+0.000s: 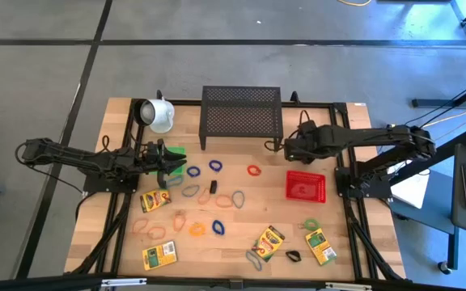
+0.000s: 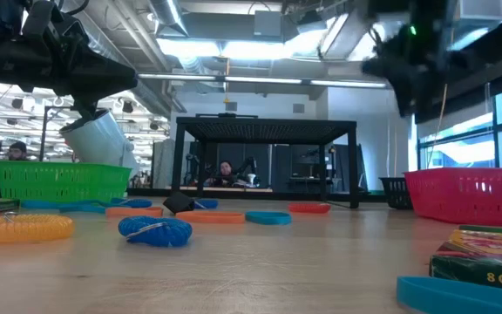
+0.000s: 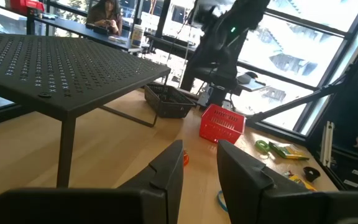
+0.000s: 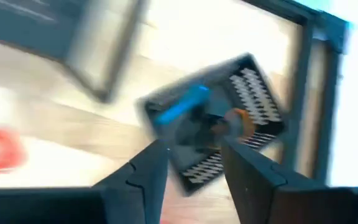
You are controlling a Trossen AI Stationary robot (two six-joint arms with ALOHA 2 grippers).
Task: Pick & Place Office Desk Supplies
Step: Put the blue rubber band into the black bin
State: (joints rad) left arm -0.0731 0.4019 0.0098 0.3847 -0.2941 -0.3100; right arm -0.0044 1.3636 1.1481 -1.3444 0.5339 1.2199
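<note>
Rubber-band loops lie flat across the wooden table [image 1: 241, 242], among them a blue one [image 1: 215, 165], a red one [image 1: 254, 170] and an orange one [image 1: 196, 229]. Yellow-and-green crayon boxes [image 1: 154, 200] [image 1: 268, 240] [image 1: 320, 246] lie flat among them, with a black clip [image 1: 213, 187]. My right gripper [image 1: 284, 149] [image 4: 194, 152] hangs open above a small black basket [image 4: 213, 124] holding a blue band [image 4: 182, 109] and an orange band [image 4: 238, 121]. At the table's left, my left gripper [image 1: 171, 159] [image 3: 199, 149] stands open and level over a green basket [image 2: 59, 179].
A large black mesh rack [image 1: 241, 117] stands at the far middle, with a white mug [image 1: 158, 115] lying on its side to its left. A red basket [image 1: 306, 186] sits at the right. Bare wood shows along the near edge, between the crayon boxes.
</note>
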